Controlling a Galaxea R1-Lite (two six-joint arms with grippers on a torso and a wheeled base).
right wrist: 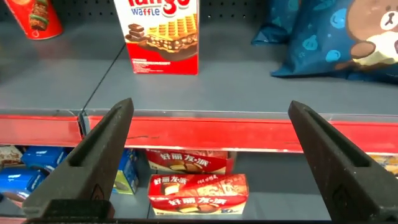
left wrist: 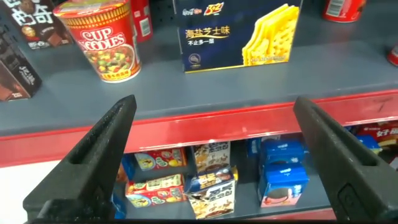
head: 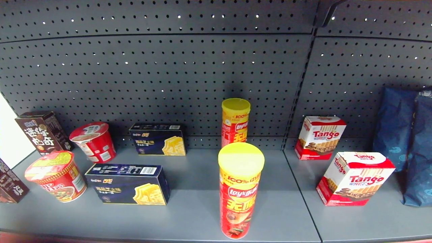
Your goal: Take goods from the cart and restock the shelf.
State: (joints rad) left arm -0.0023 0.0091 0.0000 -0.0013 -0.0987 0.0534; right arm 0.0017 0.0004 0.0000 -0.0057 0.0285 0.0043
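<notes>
The grey shelf (head: pixel 195 206) holds two yellow-lidded chip cans (head: pixel 240 189), two red-and-white wafer boxes (head: pixel 354 184), two navy cracker boxes (head: pixel 130 184) and two red noodle cups (head: pixel 57 175). My left gripper (left wrist: pixel 213 102) is open and holds nothing. It hovers before the shelf's red front edge (left wrist: pixel 205 127), facing a noodle cup (left wrist: pixel 102 40) and a navy cracker box (left wrist: pixel 239 34). My right gripper (right wrist: pixel 210 104) is also open and bare, in front of the red edge (right wrist: pixel 249 130), below a wafer box (right wrist: pixel 163 34).
Dark brown boxes (head: pixel 42 131) stand at the shelf's left end and blue bags (head: pixel 405 141) at its right. A perforated back panel (head: pixel 168 74) closes the shelf behind. The lower shelf carries small snack boxes (left wrist: pixel 211 180) and red boxes (right wrist: pixel 196 186).
</notes>
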